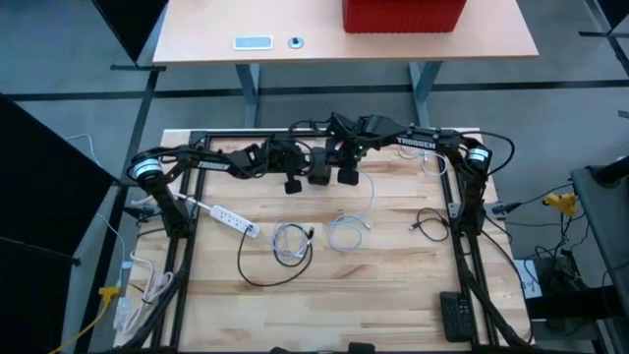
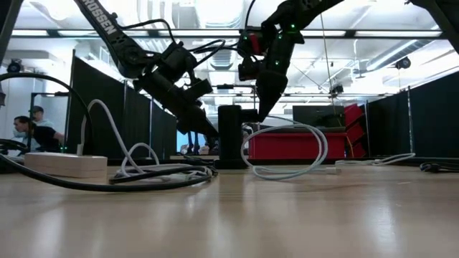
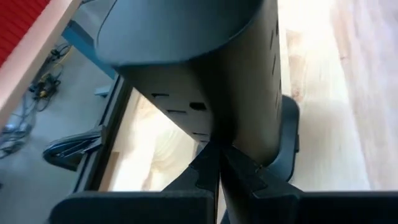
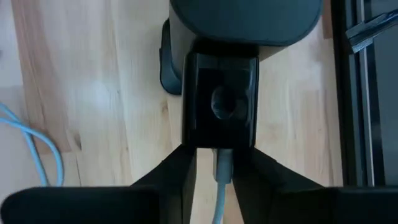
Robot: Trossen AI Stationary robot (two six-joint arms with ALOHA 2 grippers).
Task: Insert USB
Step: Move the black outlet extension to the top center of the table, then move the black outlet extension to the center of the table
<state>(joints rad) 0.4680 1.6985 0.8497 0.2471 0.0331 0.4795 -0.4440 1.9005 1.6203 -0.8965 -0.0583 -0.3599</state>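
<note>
I'm looking down on the wooden bench [image 1: 393, 265]; both arms reach in toward its far middle. There a black upright device [image 1: 318, 167] stands: dark, boxy body on a rounded black base, seen in the low view as a short black pillar [image 2: 231, 135].

Right end effector [image 4: 224, 171] sits right at the device's face. Right wrist view shows a pale grey USB plug [image 4: 222, 167] between its two dark fingers [image 4: 177, 171], the plug tip meeting the lower edge of a black square block [image 4: 219, 102] with a round dimple in it. A pale cable runs back from the plug out of frame. The fingers flank the plug closely; I can't tell if they actually pinch it or stand just off it.

White USB cable [image 2: 287, 154] loops in a big arc on the bench just beside the device in the low view; from above it trails as a thin pale line [image 1: 371, 192] toward the bench middle.

Left end effector [image 3: 219, 171] is closed, fingertips meeting, pressed up against the device's dark curved body [image 3: 205, 62] from the other side. I can't say it holds anything.

Elsewhere on the bench: white power strip [image 1: 228, 218] at the left with a black cord [image 1: 260, 270], a coiled white cable [image 1: 291, 241], another pale coil [image 1: 344, 233], a small black cable [image 1: 428, 224] at the right.
</note>
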